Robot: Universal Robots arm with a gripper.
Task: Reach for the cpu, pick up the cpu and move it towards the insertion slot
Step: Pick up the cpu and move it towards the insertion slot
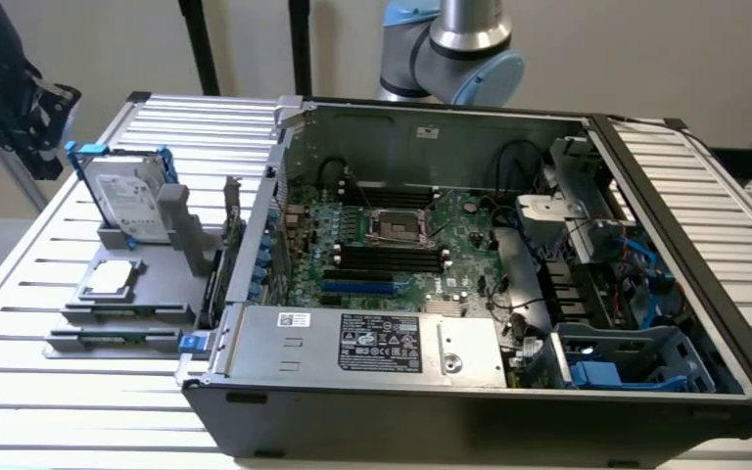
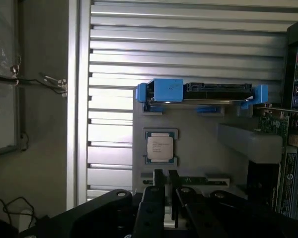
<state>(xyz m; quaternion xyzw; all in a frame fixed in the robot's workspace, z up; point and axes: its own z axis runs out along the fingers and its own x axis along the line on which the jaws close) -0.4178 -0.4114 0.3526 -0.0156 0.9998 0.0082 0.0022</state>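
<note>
— On the grey holder, can you see the cpu?

— Yes. It lies flat in its own little nest, shiny side up. It is not quite square: its long side runs up and down in the wrist view.

— Which way is it from the gripper?

— Straight out past the tips, right in line with them. The two are apart, not touching. Some bare holder shows between them.

— Are the fingers wide?

— No. They stand close together, with just a thin crack between. Nothing is in them. I think that crack is too thin for the chip to fit.

— What is around the chip?

— On its far side from the gripper stands the hard drive, up on its edge, with blue clips at both ends. It is near the chip but not touching it. A grey block sticks up off to one side. Over the chip I see only open air.

— And what is under it all?

— A metal table made of long slats. The holder sits flat on it.

— Where is the insertion slot?

— Inside the open computer case, on the green board, between the long black memory slots. In the exterior view the case is to the right of the holder. So the slot is well apart from the chip, and a case wall stands between them.
</note>
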